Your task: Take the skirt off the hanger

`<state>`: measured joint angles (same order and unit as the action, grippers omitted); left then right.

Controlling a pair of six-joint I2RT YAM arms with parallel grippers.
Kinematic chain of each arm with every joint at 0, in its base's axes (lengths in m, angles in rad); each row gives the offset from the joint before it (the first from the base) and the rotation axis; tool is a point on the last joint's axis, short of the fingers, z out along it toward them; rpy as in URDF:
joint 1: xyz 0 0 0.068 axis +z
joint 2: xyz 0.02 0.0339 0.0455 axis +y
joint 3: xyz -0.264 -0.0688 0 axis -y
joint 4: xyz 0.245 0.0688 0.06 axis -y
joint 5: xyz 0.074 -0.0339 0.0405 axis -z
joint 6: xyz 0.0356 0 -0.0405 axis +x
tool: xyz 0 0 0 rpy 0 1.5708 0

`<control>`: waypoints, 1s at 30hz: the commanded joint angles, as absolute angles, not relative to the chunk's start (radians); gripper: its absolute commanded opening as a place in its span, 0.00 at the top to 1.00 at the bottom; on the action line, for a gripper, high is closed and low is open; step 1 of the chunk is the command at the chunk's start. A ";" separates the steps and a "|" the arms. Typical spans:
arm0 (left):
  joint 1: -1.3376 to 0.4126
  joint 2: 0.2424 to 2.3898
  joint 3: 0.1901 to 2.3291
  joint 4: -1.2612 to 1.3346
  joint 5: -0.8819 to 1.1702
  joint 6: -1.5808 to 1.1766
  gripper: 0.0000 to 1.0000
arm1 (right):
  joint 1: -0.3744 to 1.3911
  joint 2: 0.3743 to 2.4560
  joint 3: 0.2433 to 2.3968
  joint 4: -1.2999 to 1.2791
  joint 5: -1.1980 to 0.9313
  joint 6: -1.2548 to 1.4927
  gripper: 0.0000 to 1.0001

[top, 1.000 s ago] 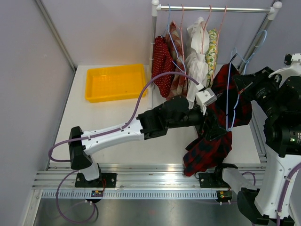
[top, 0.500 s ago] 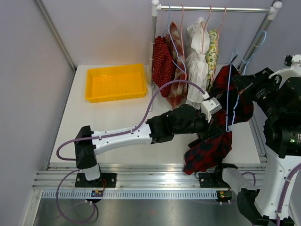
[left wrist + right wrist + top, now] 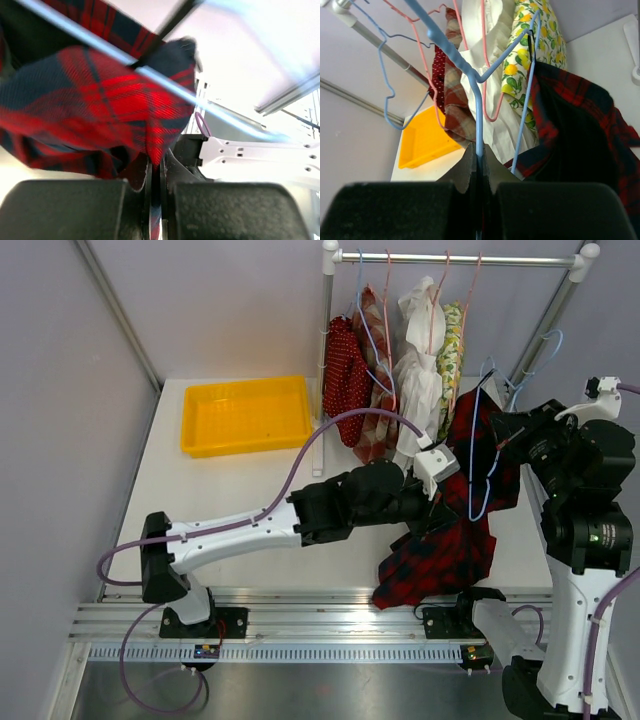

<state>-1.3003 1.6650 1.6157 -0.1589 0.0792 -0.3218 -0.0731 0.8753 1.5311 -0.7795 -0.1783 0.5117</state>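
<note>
The skirt [image 3: 450, 540] is hanging from the blue hanger [image 3: 472, 475] at the right side of the tabletop [image 3: 250, 490], draping down and toward the near edge. The right gripper [image 3: 479, 167] is holding the hanger, its jaws closed fully on the blue wire. The left gripper [image 3: 156, 172] is reaching in from the left, its jaws pinching a fold of the plaid fabric with no visible gap. In the top view the hanger's long axis is running from far to near, and the left jaws are sitting on the fabric just left of it, so the skirt probably has to be drawn off toward the near left. The rail [image 3: 460, 258] and its hung garments [image 3: 420, 370] are crowding the far side. The yellow tray [image 3: 246, 415] is lying well apart to the left.
</note>
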 commanded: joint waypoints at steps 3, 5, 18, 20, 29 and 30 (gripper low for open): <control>-1.330 1.539 1.646 -0.118 0.043 -0.287 1.00 | -0.075 0.845 1.437 -0.586 -0.054 0.457 1.00; -1.339 1.540 1.661 -0.133 0.044 -0.281 1.00 | -0.075 0.839 1.402 -0.552 -0.020 0.437 1.00; -1.420 1.594 1.750 -0.192 0.043 -0.244 1.00 | -0.074 0.871 1.296 -0.430 0.274 0.379 1.00; -1.424 1.595 1.750 -0.192 0.041 -0.242 1.00 | -0.074 0.870 1.276 -0.410 0.284 0.379 1.00; -1.431 1.556 1.591 -0.170 0.003 -0.261 1.00 | -0.074 0.925 1.394 -0.474 0.065 0.414 1.00; -1.431 1.545 1.562 -0.158 0.003 -0.268 1.00 | -0.074 0.931 1.443 -0.494 0.036 0.442 1.00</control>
<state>-1.4124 1.6001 1.6260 -0.2493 0.0074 -0.2550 -0.0719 0.9272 1.3140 -0.5598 0.1303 0.4164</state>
